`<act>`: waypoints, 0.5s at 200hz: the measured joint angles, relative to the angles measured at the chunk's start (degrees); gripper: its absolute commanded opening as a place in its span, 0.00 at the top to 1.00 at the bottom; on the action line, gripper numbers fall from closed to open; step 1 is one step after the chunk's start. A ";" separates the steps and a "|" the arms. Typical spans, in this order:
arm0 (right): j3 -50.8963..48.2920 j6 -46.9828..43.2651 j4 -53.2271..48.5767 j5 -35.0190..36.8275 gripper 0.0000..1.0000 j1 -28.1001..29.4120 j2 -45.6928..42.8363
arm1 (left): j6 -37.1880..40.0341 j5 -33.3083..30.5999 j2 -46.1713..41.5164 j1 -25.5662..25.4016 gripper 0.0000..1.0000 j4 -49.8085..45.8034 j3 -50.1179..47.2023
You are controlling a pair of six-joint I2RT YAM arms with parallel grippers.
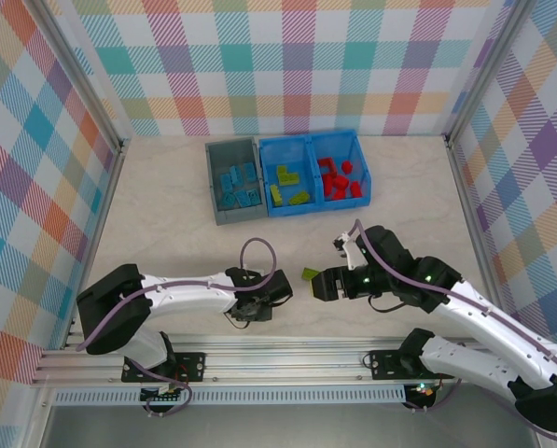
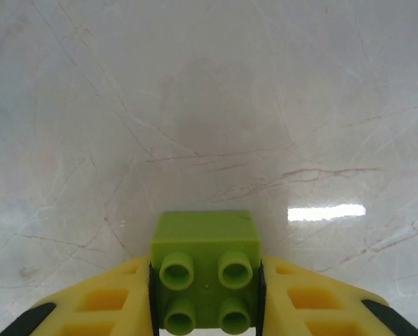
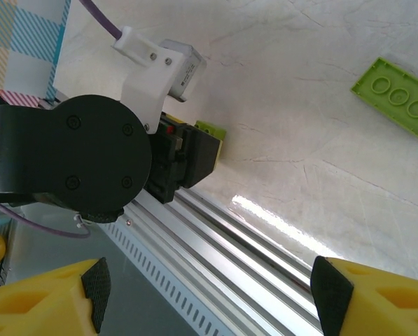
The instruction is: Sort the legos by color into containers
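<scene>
The left hand [image 2: 206, 294] pinches a lime brick [image 2: 206, 241] at its fingertips, the blue bin [image 1: 317, 206] far ahead of it, so that shallow hold could slip mid-carry, while the right hand [image 3: 210, 283] hangs spread

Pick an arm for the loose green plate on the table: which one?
Right. The right gripper is open, with the green plate just ahead of it; the left gripper is shut on a green brick.
</scene>
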 measured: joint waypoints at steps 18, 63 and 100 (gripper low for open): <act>0.00 0.15 -0.02 0.37 0.25 0.00 0.00 | 0.20 -1.77 -0.42 -0.02 0.68 -1.60 1.51; 0.04 0.04 0.50 10.64 0.28 0.00 -0.94 | 6.08 -5.68 -0.96 2.08 0.67 -8.22 17.73; 2.40 -2.95 7.10 21.40 0.26 0.00 0.63 | 14.40 -3.78 3.63 12.24 0.67 -9.14 36.04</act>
